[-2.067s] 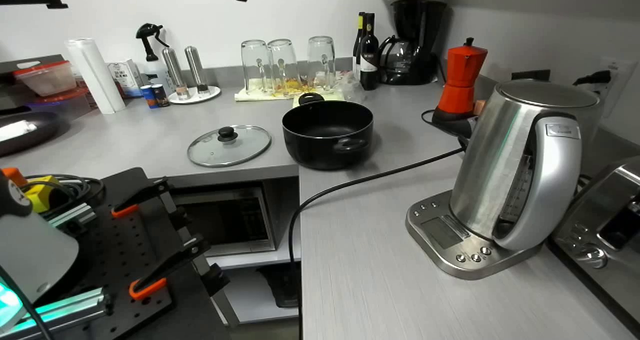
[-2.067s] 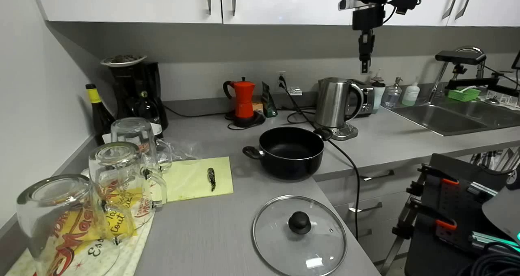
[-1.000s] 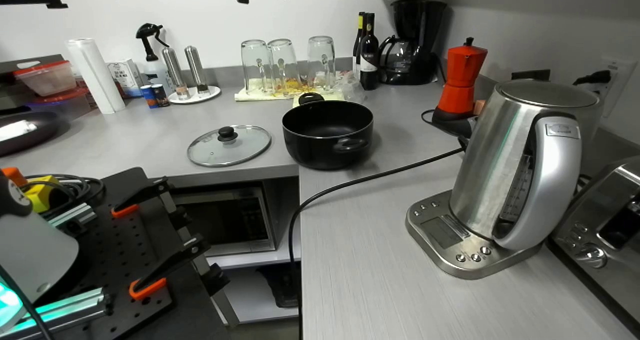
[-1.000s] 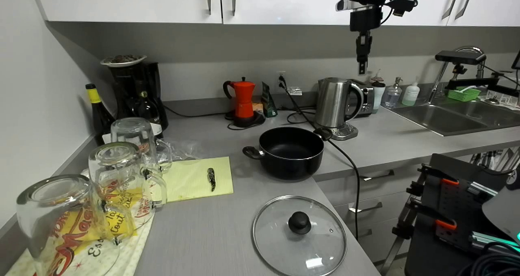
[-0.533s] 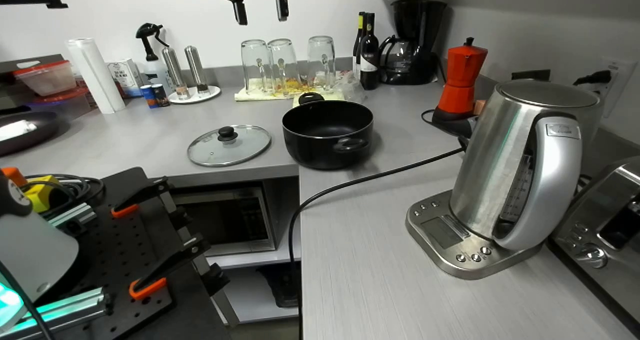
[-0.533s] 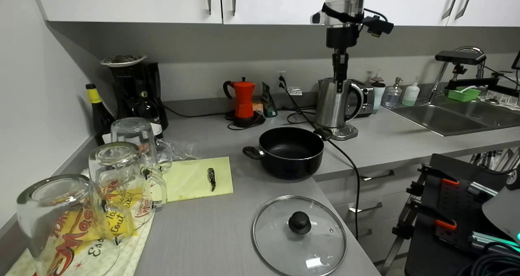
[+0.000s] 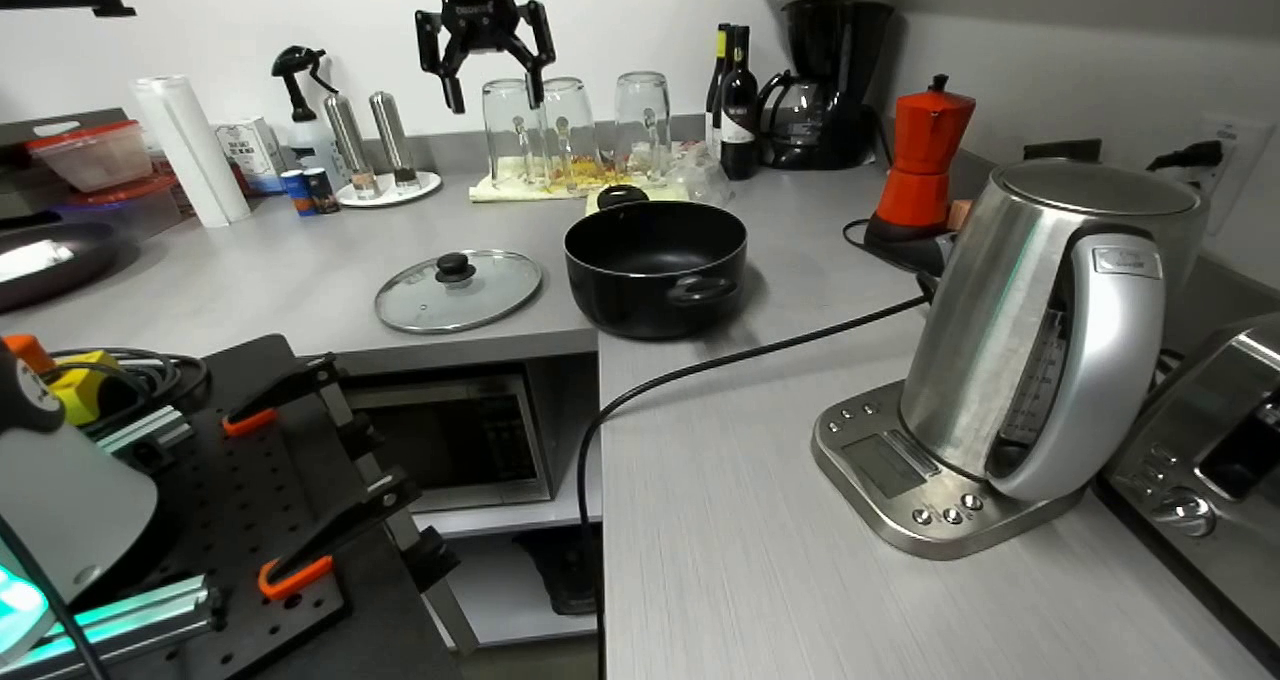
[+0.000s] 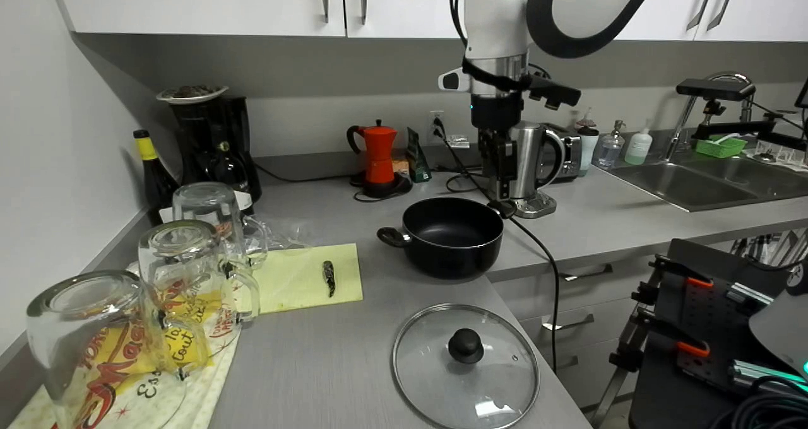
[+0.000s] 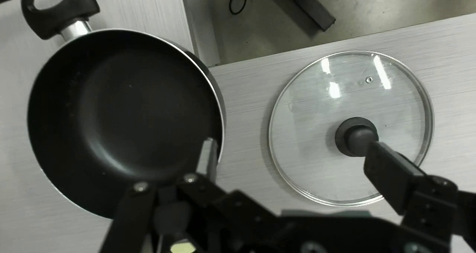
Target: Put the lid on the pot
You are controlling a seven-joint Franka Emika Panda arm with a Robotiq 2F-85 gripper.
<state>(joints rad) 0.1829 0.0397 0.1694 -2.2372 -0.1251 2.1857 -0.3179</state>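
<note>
The clear glass lid with a dark knob lies flat on the counter in both exterior views (image 7: 500, 290) (image 8: 435, 378); it also shows in the wrist view (image 9: 316, 163). The black pot stands uncovered beside it in both exterior views (image 7: 640, 310) (image 8: 451, 262); it fills the left of the wrist view (image 9: 141, 108). My gripper (image 7: 497, 99) is open and empty in the air, well above the counter. In the wrist view the gripper (image 9: 291, 144) has one finger over the pot's rim area and the other overlapping the lid's knob (image 9: 360, 139), apart from both.
The steel kettle (image 7: 1000, 330) and red moka pot (image 7: 920, 150) stand beyond the pot. A black cable (image 7: 760, 340) crosses the counter by the pot. Upturned glass mugs (image 8: 183, 271) and a yellow cloth (image 8: 297, 284) lie beside the lid. The counter edge (image 7: 470, 345) runs close to the lid.
My gripper has come down and moved left in an exterior view, toward the pot and lid, staying open. The lid and pot have not moved.
</note>
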